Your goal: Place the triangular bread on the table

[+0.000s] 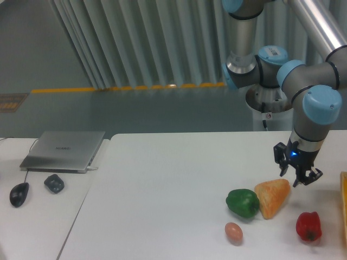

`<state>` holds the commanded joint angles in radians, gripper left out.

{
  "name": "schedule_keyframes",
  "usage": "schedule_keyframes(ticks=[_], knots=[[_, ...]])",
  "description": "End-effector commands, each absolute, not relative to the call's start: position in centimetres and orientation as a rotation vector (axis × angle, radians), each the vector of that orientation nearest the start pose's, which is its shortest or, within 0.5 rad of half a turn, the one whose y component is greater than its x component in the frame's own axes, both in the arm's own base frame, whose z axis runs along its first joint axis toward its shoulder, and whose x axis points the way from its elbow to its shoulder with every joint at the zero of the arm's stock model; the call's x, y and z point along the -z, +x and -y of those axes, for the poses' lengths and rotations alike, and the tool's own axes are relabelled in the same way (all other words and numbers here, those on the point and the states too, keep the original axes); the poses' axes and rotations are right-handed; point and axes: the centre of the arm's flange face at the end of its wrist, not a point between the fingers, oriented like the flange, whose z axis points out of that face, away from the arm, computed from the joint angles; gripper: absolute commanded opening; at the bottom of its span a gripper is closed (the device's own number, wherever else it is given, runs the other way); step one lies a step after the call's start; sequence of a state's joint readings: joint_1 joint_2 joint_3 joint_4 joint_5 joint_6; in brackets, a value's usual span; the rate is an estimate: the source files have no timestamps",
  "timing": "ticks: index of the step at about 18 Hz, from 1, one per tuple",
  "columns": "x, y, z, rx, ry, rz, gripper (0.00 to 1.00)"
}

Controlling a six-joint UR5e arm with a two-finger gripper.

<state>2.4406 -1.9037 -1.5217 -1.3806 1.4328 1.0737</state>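
Observation:
The triangular bread (272, 196), a golden orange-tan wedge, lies flat on the white table (162, 184), its left side touching the green pepper (242, 203). My gripper (300, 177) hangs just above and to the right of the bread, open, with nothing between its fingers. The black fingers point down over the table and stand clear of the bread.
A small tan-pink egg (233, 232) lies in front of the green pepper, and a red pepper (308, 226) sits at the front right. An orange object (344, 206) shows at the right edge. On the adjacent desk are a silver laptop (64, 150), a mouse (19, 194) and a small dark object (53, 183).

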Motion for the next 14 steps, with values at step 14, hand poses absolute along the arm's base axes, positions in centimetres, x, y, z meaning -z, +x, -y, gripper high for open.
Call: schedule_keyframes(ticks=[14], knots=[[-36.9, -36.6, -51.6, -0.041, -3.073, -0.475, 1.00]])
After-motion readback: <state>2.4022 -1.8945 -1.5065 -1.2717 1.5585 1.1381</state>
